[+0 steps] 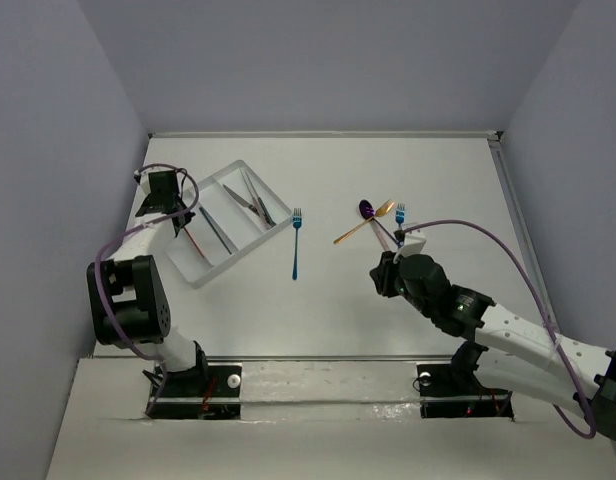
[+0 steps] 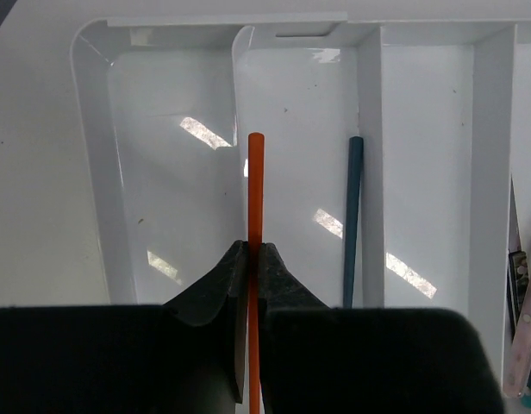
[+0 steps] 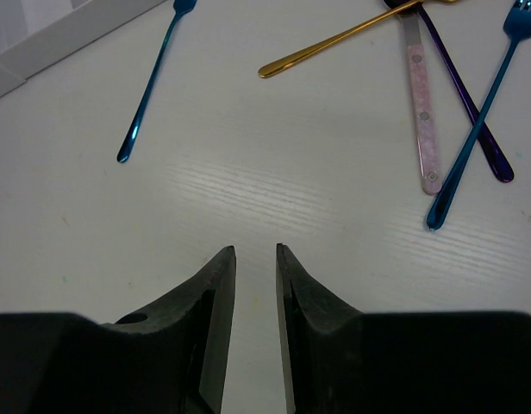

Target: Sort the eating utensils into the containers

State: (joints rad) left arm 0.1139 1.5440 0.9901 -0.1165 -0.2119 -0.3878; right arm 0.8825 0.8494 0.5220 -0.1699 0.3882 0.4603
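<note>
Jaws of the left gripper point(image 2: 253, 259) are pinched tight on a slim orange utensil point(image 2: 255, 190), whose free end points straight ahead. It is a plain, thin stick with no head, a chopstick. The chopstick hangs over the white tray point(image 2: 93, 172), just beside the divider between the first and second compartments, on the second compartment's side. Whether it touches the tray floor is unclear. In that same second compartment a dark teal handle point(image 2: 352, 224) lies along the far divider. At the right edge of the wrist view more utensils sit in the outer compartments, among them a pale pink handle point(image 2: 526, 332).

From above, the left gripper point(image 1: 173, 200) sits over the left end of the tray point(image 1: 243, 256), which lies at an angle on the table point(image 1: 438, 170). Silver utensils point(image 1: 250, 200) cross each other in its far compartments.

The right gripper point(image 3: 255, 250) hovers low over bare table with its jaws slightly apart and nothing between them. Ahead and to its left a blue fork point(image 3: 149, 86) lies alone, between the tray and the remaining pile. Ahead and to its right is that pile: a gold utensil point(image 3: 334, 41), a pink-handled utensil point(image 3: 422, 112), a purple spoon point(image 3: 455, 78) and a second blue fork point(image 3: 459, 164). The second blue fork crosses over the purple spoon's handle. In the top view the right gripper point(image 1: 380, 274) is just on the near side of this pile.
</note>
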